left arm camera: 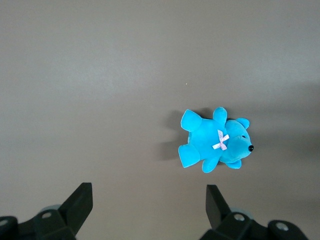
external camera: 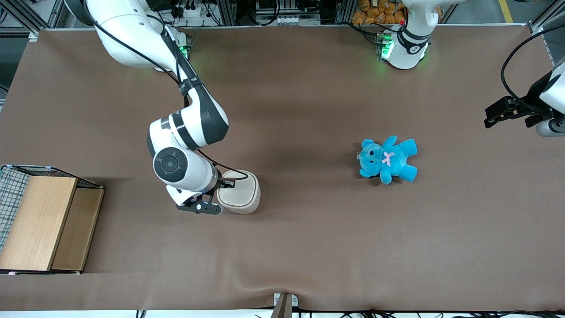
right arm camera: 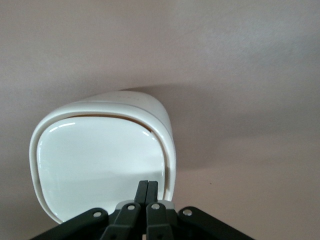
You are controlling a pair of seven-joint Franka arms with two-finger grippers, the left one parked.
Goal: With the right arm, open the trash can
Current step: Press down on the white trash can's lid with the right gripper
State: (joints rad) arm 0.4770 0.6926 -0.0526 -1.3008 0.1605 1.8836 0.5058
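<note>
Broadly, the large brown cloth-covered table [external camera: 309,243] carries everything, and the glossy white jointed right arm [external camera: 190,128] with black elbow sections reaches down from its eleven o'clock corner toward the middle of the front camera's picture. Next in size, the small cream-white plastic trash can [external camera: 240,193] with its rounded-square top stands near the table's middle, well apart from the wooden box with wire mesh [external camera: 42,221] out at nine o'clock and from the blue plush teddy bear [external camera: 388,160] at three o'clock. Smallest, the black two-finger gripper [right arm camera: 147,192] hangs directly over the flat flip lid [right arm camera: 100,165], fingers pressed together with nothing between them, their tips at the lid's four o'clock edge in the right wrist view; a thin tan gap shows along the twelve o'clock edge, so the lid probably pivots between these two edges.
</note>
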